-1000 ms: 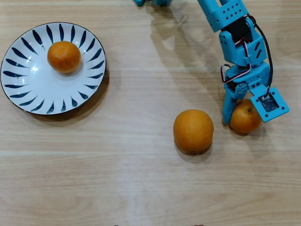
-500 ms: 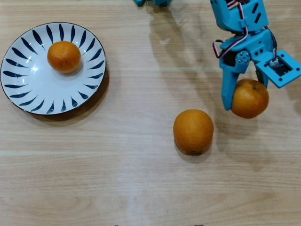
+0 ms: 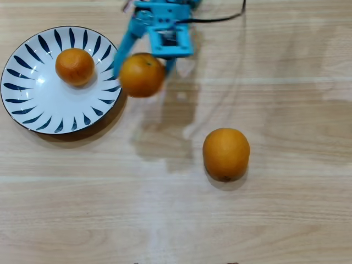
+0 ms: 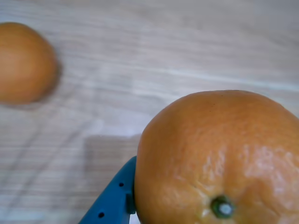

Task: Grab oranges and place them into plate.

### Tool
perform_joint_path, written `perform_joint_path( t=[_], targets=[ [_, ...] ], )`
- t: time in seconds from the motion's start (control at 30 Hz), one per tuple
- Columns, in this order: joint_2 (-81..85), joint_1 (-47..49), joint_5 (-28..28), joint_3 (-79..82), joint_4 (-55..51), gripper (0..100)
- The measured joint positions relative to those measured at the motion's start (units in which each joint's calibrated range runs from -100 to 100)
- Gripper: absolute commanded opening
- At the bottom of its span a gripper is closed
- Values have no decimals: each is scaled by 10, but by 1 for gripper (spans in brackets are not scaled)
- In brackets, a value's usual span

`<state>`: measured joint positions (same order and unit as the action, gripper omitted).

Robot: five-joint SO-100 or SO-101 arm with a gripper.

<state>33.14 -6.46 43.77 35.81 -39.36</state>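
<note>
In the overhead view my blue gripper [image 3: 144,70] is shut on a small orange [image 3: 142,75], carried in the air just right of the plate's rim. The white plate [image 3: 33,102] with dark blue strokes lies at the upper left and holds another small orange [image 3: 75,66]. A larger orange [image 3: 226,153] rests on the wooden table right of centre. In the wrist view the held orange [image 4: 219,158] fills the lower right, with one blue finger [image 4: 112,203] against its left side. A blurred orange [image 4: 25,63] shows at the upper left of the wrist view.
The arm's blue body [image 3: 168,30] and a black cable [image 3: 220,19] reach in from the top edge. The wooden table [image 3: 176,220] stretches bare across the lower half.
The gripper lifted the small orange off the table at the right and swung it far left, up to the plate's right rim. The other two oranges stayed put.
</note>
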Motion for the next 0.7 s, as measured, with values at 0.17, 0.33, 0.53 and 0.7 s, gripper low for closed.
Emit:
perform_joint_path(
  t=[0.17,0.33,0.53,0.7],
  targets=[
    [19,-89,-27,33,0,32],
    [13,-154,-44,35,0,32],
    [-42,-214,-57,35,0,32],
    [-91,-291,-86,35,41,32]
  ],
)
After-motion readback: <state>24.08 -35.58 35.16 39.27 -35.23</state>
